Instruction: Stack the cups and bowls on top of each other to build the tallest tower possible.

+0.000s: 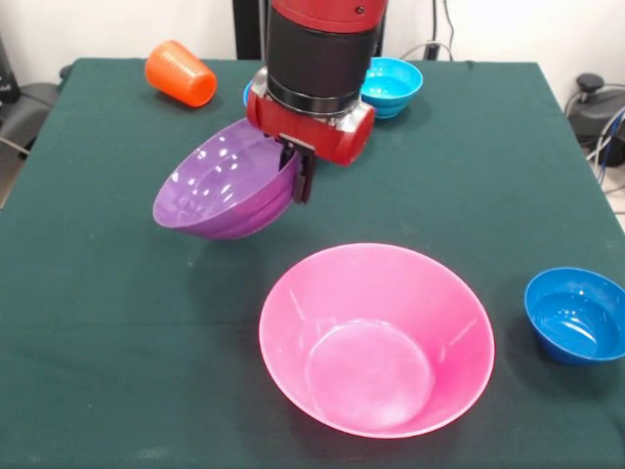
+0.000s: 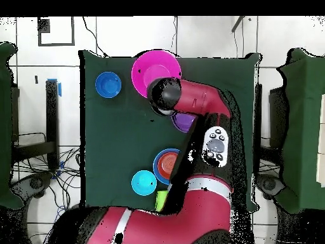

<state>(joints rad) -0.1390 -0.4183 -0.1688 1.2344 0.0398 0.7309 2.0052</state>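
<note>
Purple bowl (image 1: 227, 191) is up in the air right now, tilted hard with its open side facing the front camera, and the tool (image 1: 302, 174) has its fingers pinched on the bowl's rim, so it's clamped on that and nothing else. My read is this is the carry step: next it needs to swing over the pink bowl (image 1: 376, 337), which sits upright just below and beside it, level the purple one out and lower it inside before letting go. Tilt is the thing to watch, since a rim pinch on a glossy bowl could slip. Around that on the green surface (image 1: 117, 322): a dark blue bowl (image 1: 576, 315) off to the side of the pink one, a cyan bowl (image 1: 393, 85) and an orange cup (image 1: 180, 73) lying on its side at the far edge. Overhead shows an orange bowl (image 2: 167, 164) nested in a blue bowl (image 2: 159, 157) and a bit of green cup (image 2: 161, 200), mostly hidden by the arm. Nothing blocks the path to the pink bowl.
</note>
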